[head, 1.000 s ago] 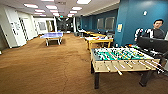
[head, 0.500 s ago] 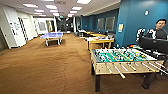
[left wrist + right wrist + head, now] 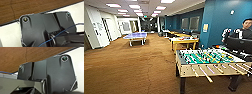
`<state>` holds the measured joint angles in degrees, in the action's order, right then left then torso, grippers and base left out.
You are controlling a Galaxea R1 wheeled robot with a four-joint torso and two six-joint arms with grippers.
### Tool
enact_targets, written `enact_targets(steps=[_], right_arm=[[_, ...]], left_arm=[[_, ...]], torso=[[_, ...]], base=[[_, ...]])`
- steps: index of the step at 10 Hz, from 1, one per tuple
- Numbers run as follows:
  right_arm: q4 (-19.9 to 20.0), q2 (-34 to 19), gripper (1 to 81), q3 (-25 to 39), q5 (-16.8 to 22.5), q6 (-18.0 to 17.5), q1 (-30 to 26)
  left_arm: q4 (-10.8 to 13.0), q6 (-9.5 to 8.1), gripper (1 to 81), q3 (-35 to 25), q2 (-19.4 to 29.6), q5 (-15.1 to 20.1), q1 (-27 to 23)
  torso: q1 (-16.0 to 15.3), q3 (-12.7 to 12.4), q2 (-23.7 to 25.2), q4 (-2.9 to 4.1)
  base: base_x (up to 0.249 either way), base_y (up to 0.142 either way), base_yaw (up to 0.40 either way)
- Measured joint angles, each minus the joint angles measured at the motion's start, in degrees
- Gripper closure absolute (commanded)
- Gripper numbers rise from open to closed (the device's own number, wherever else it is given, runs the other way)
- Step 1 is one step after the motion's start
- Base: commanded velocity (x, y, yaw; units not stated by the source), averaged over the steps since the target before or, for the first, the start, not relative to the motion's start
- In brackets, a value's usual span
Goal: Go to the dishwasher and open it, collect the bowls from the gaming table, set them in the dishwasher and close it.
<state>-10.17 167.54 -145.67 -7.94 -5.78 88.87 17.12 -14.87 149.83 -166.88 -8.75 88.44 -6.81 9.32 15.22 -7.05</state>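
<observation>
Facing gaming table (image 3: 184, 40) across carpet (image 3: 134, 67).

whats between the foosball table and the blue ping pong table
In the head view, bare brown carpet lies between the foosball table and the ping pong table.

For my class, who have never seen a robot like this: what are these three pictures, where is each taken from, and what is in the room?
The machine is a wheeled robot with two arms, driving through an office games room. The wide picture comes from a camera high on its head, looking forward and down. Close by on the right stands a table-football table with a green field and rods. Beyond it is a yellow table with colourful things on top, and further off a blue table-tennis table. A person stands at the right edge. The floor is brown carpet. The other two pictures come from cameras on the robot's wrists: the dark plates belong to the robot, with carpet behind. Nothing can be seen held.
</observation>
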Motion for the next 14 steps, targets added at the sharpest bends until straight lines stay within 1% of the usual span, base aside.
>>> enact_targets(steps=[2,4,5,7,12,14], right_arm=[[0.0,-0.7,1.0,-0.3,0.1,0.0,0.3],[-0.4,0.5,1.0,0.2,-0.2,0.0,-0.7],[-0.4,0.6,1.0,0.2,-0.5,0.0,-0.6],[-0.5,-1.1,1.0,-0.6,0.3,0.0,0.3],[-0.6,0.0,1.0,-0.2,0.0,0.0,-0.2],[-0.9,0.0,1.0,-0.2,0.0,0.0,-0.3]], left_arm=[[0.0,0.0,1.0,-0.2,-0.7,0.1,0.3],[0.0,0.0,1.0,0.3,0.3,0.0,-0.9],[0.0,0.0,1.0,0.3,0.3,-0.1,-0.7],[0.0,0.0,1.0,-0.5,-1.0,0.2,0.4],[0.0,0.0,1.0,-0.1,-0.4,0.0,0.0],[0.0,0.0,1.0,0.1,-0.3,0.0,-0.3]], torso=[[0.1,0.0,0.0,0.0],[0.0,0.0,0.0,0.0],[0.1,0.0,0.0,0.0],[0.1,0.0,0.0,0.0],[0.1,0.0,0.0,0.0],[0.2,0.0,0.0,0.0]], base=[[0.133,0.0,0.0],[0.131,0.0,0.0],[0.114,0.0,0.0],[0.093,0.0,0.0],[0.086,0.068,0.0],[0.082,0.0,0.0]])
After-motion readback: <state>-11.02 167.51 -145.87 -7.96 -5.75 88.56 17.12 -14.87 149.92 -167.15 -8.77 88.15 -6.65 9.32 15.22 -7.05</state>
